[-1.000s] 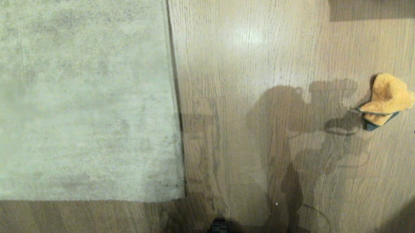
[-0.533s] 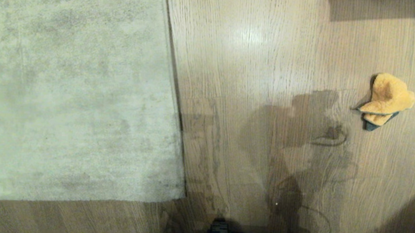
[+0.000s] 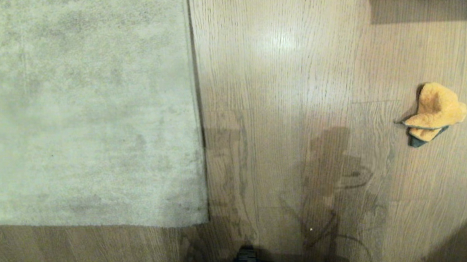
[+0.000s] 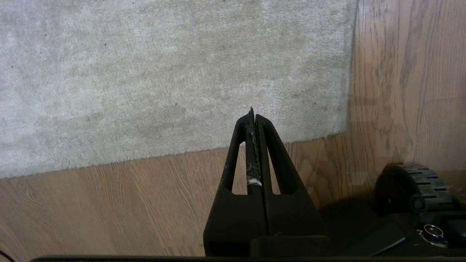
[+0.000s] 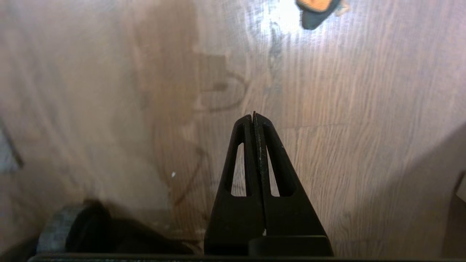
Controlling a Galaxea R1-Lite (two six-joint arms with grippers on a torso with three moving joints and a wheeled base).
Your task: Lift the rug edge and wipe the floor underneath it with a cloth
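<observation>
The pale grey rug [image 3: 83,99] lies flat at the left, its rug edge [image 3: 197,105] with dark trim running down to a near corner [image 3: 206,221]. The wood-grain floor [image 3: 291,90] fills the right half. On it, at the right, lies the crumpled orange-yellow cloth [image 3: 436,111] with a dark tip; its end shows in the right wrist view [image 5: 318,9]. Neither arm is in the head view. My left gripper [image 4: 252,112] is shut and empty above the rug's near border [image 4: 182,153]. My right gripper [image 5: 253,115] is shut and empty over bare floor, well short of the cloth.
The robot's black wheel and base parts show at the near edge [image 3: 246,261], also as a wheel [image 4: 415,185] and a dark wheel [image 5: 69,229] in the wrist views. A dark shadowed object crosses the far right [image 3: 431,9]. Arm shadows fall on the floor [image 3: 326,184].
The right gripper's dark tip at the head view's right edge has left the picture. The arm's shadow has slid nearer and away from the cloth. Rug and cloth have not moved.
</observation>
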